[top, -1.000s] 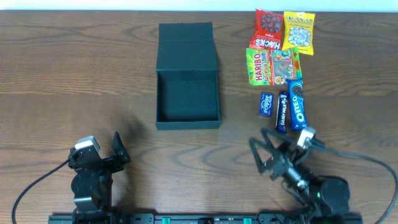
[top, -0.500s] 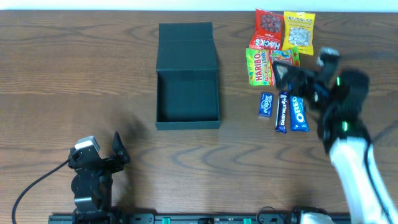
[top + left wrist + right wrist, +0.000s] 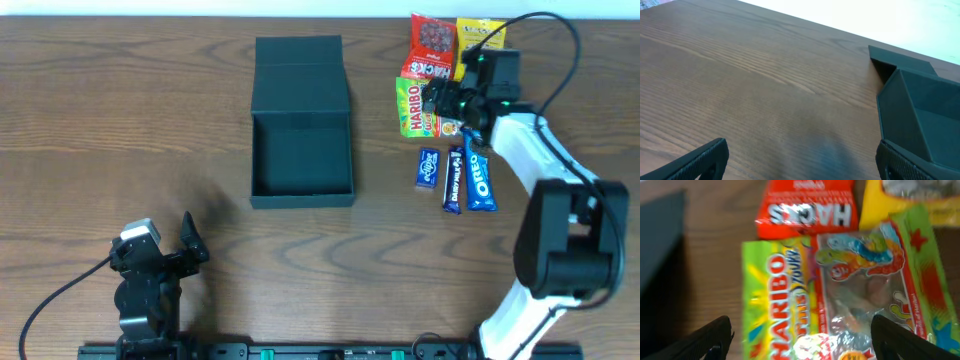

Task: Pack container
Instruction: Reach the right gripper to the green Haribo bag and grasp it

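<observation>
The dark teal-green container [image 3: 301, 160] lies open in the middle of the table, its flap lid [image 3: 300, 62] laid back flat. Its corner shows in the left wrist view [image 3: 920, 115]. My right gripper [image 3: 443, 100] is open and hovers over the green Haribo bag [image 3: 416, 108], fingers either side of it [image 3: 840, 305]. My left gripper [image 3: 190, 240] is open and empty near the front left edge, apart from the container.
Beside the Haribo bag lie a red Hacks packet [image 3: 428, 62], a yellow snack bag [image 3: 482, 40], a small blue packet [image 3: 428, 168], a Dairy Milk bar [image 3: 454, 180] and an Oreo pack [image 3: 481, 182]. The Hacks packet also shows in the right wrist view [image 3: 807, 210].
My right arm has swung from the front right of the table up to the snack pile and now sits over the Haribo bag. The left arm has not moved.
</observation>
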Controlling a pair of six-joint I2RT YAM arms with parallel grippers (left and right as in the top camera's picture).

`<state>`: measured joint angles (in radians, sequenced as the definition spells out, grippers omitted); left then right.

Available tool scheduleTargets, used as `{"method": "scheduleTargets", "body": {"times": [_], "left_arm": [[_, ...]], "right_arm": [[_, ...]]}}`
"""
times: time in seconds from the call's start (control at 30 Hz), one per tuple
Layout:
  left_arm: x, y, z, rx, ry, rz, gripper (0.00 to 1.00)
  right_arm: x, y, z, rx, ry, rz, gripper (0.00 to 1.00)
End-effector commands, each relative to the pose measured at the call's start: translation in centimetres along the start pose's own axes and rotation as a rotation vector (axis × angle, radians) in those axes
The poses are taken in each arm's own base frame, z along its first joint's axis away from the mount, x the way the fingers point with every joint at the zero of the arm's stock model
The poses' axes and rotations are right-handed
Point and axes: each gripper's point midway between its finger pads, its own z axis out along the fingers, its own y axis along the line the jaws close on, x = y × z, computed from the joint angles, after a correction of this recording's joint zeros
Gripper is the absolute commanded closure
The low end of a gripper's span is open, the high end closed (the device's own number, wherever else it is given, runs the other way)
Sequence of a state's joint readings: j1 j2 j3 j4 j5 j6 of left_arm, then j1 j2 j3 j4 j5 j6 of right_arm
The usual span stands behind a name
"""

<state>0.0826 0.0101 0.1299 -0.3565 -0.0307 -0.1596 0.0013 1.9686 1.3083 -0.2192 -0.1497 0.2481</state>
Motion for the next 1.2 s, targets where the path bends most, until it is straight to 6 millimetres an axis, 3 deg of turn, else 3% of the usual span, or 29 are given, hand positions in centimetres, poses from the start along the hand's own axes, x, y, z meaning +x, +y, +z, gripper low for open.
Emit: {"method": "scheduleTargets", "body": {"times": [0.0, 0.2, 0.3, 0.4, 0.47, 0.53, 0.63, 0.7, 0.87, 0.93, 0.97, 1.0, 1.03, 1.17], "left_arm": [[1.0, 0.4, 0.3, -0.016, 0.021, 0.011, 0.05], [1.0, 0.4, 0.3, -0.016, 0.021, 0.011, 0.05], [1.0, 0.4, 0.3, -0.016, 0.021, 0.011, 0.05], [1.0, 0.4, 0.3, -0.016, 0.021, 0.011, 0.05], [1.0, 0.4, 0.3, -0.016, 0.021, 0.011, 0.05], [1.0, 0.4, 0.3, -0.016, 0.021, 0.011, 0.05], [1.0, 0.4, 0.3, -0.016, 0.021, 0.011, 0.05], [1.0, 0.4, 0.3, -0.016, 0.021, 0.011, 0.05], [1.0, 0.4, 0.3, -0.016, 0.021, 0.011, 0.05], [1.0, 0.4, 0.3, -0.016, 0.021, 0.011, 0.05], [1.0, 0.4, 0.3, -0.016, 0.021, 0.011, 0.05], [1.0, 0.4, 0.3, -0.016, 0.021, 0.011, 0.05], [1.0, 0.4, 0.3, -0.016, 0.021, 0.011, 0.05], [1.0, 0.4, 0.3, -0.016, 0.021, 0.011, 0.05]], "right_arm": [[0.0, -1.3, 1.5, 0.142, -0.027, -0.037, 0.10], [1.2, -2.2, 3.9, 0.257, -0.038, -0.069, 0.12], [2.3, -2.8, 4.9, 0.289, -0.017, -0.078, 0.18], [3.4, -3.4, 5.8, 0.307, 0.010, -0.080, 0.36], [3.7, -3.5, 5.9, 0.310, 0.019, -0.080, 0.59], [3.8, -3.5, 5.9, 0.312, 0.023, -0.080, 0.75], [4.1, -3.6, 5.8, 0.315, 0.035, -0.081, 0.91], [4.4, -3.7, 5.8, 0.318, 0.050, -0.081, 0.98], [4.5, -2.8, 5.3, 0.278, 0.066, -0.081, 0.99], [3.5, -2.3, 4.6, 0.264, 0.040, -0.080, 0.99], [2.7, -2.0, 4.0, 0.259, 0.019, -0.079, 0.85], [1.8, -1.6, 3.2, 0.252, -0.006, -0.079, 0.47], [1.1, -1.4, 2.6, 0.247, -0.025, -0.078, 0.27], [-2.0, -0.7, 0.1, 0.231, -0.116, -0.080, 0.09]]}}
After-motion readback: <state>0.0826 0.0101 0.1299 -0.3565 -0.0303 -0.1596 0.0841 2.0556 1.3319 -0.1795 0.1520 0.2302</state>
